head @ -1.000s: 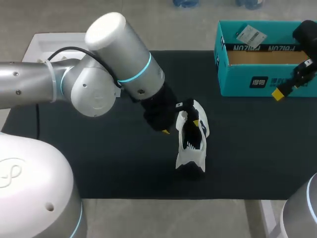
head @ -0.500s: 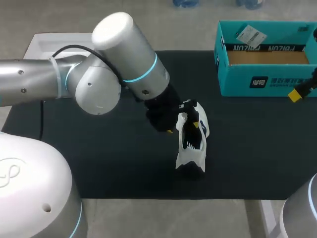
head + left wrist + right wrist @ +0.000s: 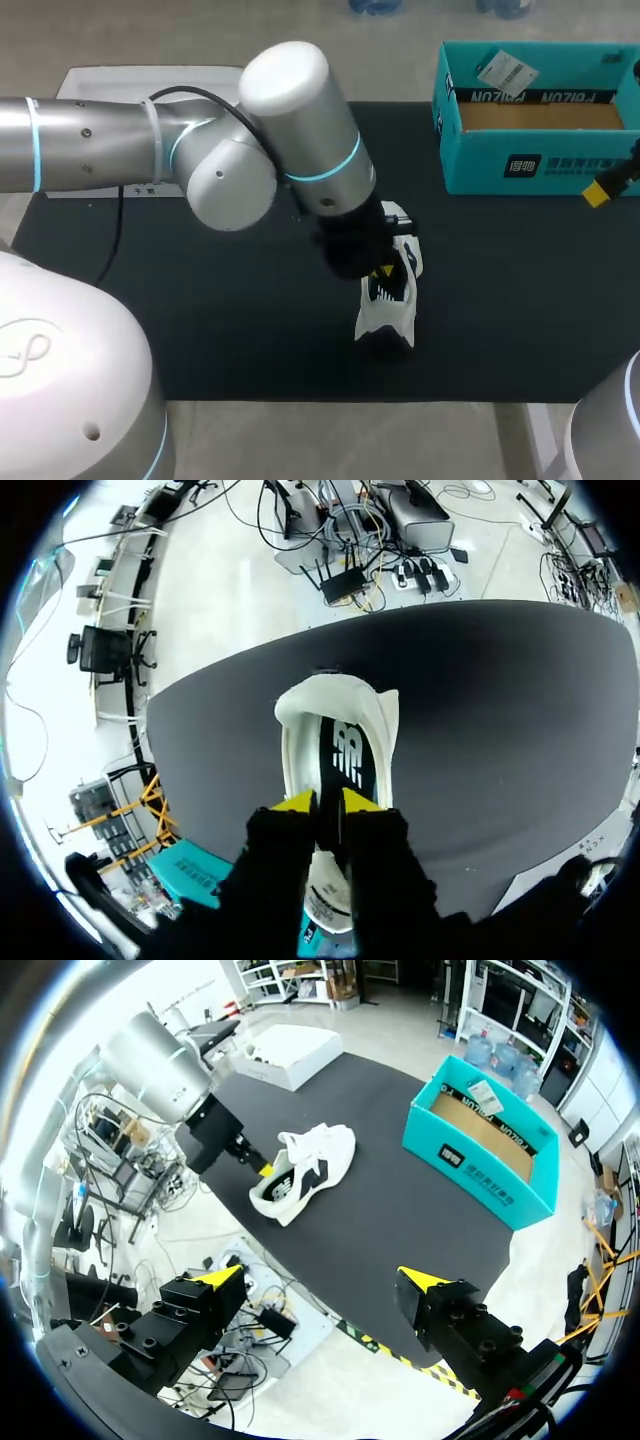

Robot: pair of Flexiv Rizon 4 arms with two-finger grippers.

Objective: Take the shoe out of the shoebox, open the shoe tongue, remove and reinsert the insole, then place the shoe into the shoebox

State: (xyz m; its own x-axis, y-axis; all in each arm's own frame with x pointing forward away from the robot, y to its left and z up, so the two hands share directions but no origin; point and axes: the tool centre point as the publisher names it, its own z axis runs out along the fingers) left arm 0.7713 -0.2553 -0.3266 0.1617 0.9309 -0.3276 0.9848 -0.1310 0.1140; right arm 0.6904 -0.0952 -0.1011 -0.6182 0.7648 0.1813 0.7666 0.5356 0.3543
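Note:
A white shoe with a black insole lies on its sole in the middle of the black mat, outside the teal shoebox. My left gripper reaches down into the shoe's opening. In the left wrist view its yellow tips stand almost together, pinching the thin dark top edge of the tongue, with the shoe and its insole ahead of them. My right gripper hangs wide open and high off the table's right side, far from the shoe and the shoebox.
The shoebox stands open at the back right, holding brown paper and a white tag. A white lid lies off the mat's back left corner. My left arm spans the mat's left half. One yellow right fingertip shows by the box.
My left arm has swung rightward over the shoe, and its fingers have gone from wide open to nearly together inside the opening. The right gripper drew off toward the right edge.

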